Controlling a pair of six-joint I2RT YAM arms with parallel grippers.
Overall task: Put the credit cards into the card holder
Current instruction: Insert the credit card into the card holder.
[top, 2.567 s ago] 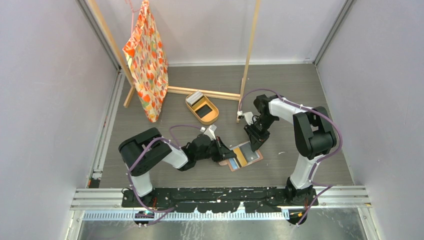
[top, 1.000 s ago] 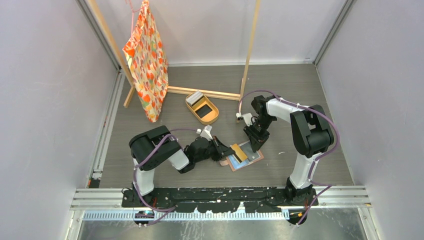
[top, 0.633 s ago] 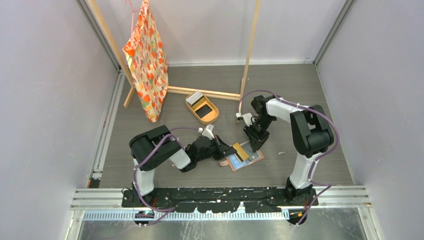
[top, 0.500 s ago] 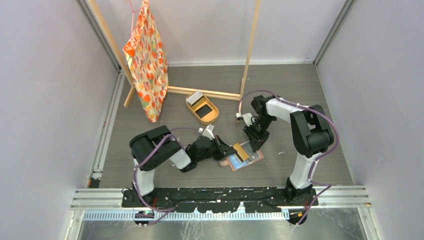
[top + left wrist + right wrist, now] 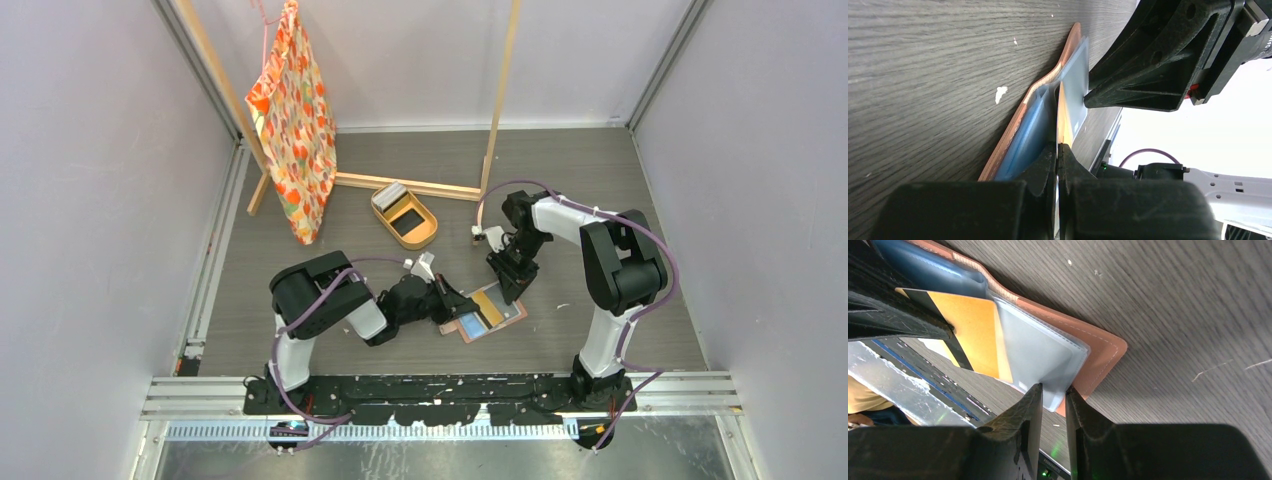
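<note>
The salmon-brown card holder lies open on the table between the arms. My left gripper is shut on a tan credit card with a black stripe. The card's far end sits inside a clear pocket of the card holder. In the left wrist view the card stands edge-on out of my left gripper. My right gripper has its jaws slightly apart and straddles the clear pocket's corner. More credit cards lie in the tray.
An oval tan tray stands behind the card holder. A wooden frame rises at the back, with a patterned orange cloth bag hanging on its left. Grey walls close in both sides.
My left arm has shifted to the right and pushed the tan card a little further into the pocket. The right arm has stayed still.
</note>
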